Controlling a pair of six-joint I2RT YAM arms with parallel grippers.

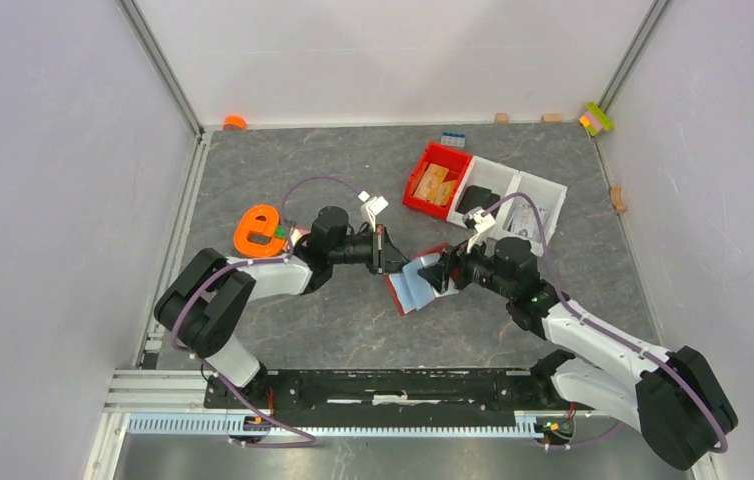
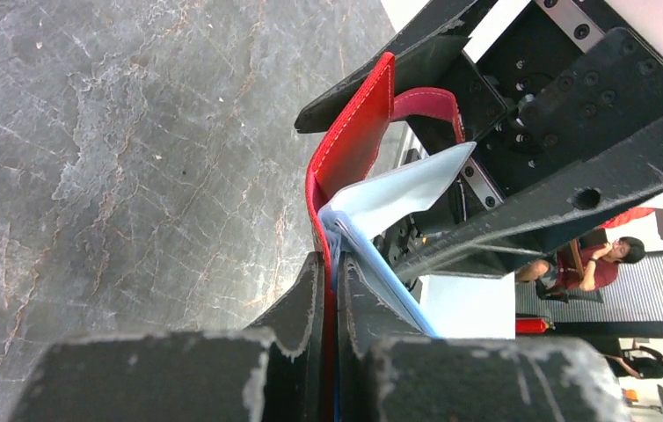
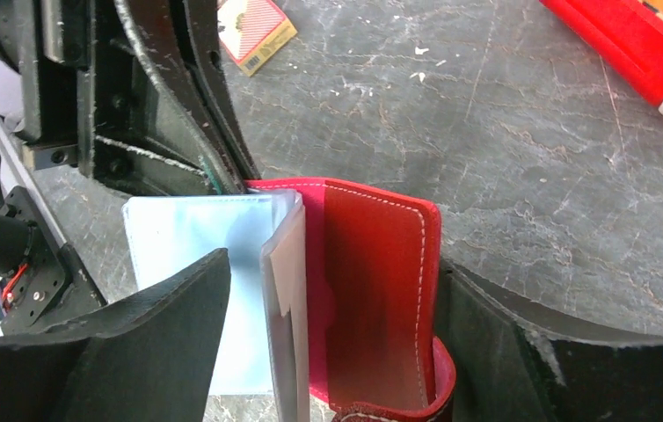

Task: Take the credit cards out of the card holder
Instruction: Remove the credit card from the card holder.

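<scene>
Left wrist view put the nearest thing right in front of you: the left gripper (image 2: 330,272) was clamped tight on the lower edge of the card holder (image 2: 354,141), with its light blue sleeve pages pinched in beside the red leather. Just beyond the fingers, the holder's cover bent in a curve, so you should have judged it soft, light and likely to fold if pushed. The blue pages bowed too, which suggested thin, soft plastic, probably slick on their faces.

Further on, the right gripper (image 3: 332,268) stood wide, one finger on either side of the open holder, gripping nothing. Its own camera showed you the blue sleeve pages lying on the left, with page edges edge-on near the spine. The free edge of the blue pages looked like the best place to take hold, pinching across the flat faces.

Farthest off, the red bin (image 1: 436,180) sat well apart on the table (image 1: 333,330).
</scene>
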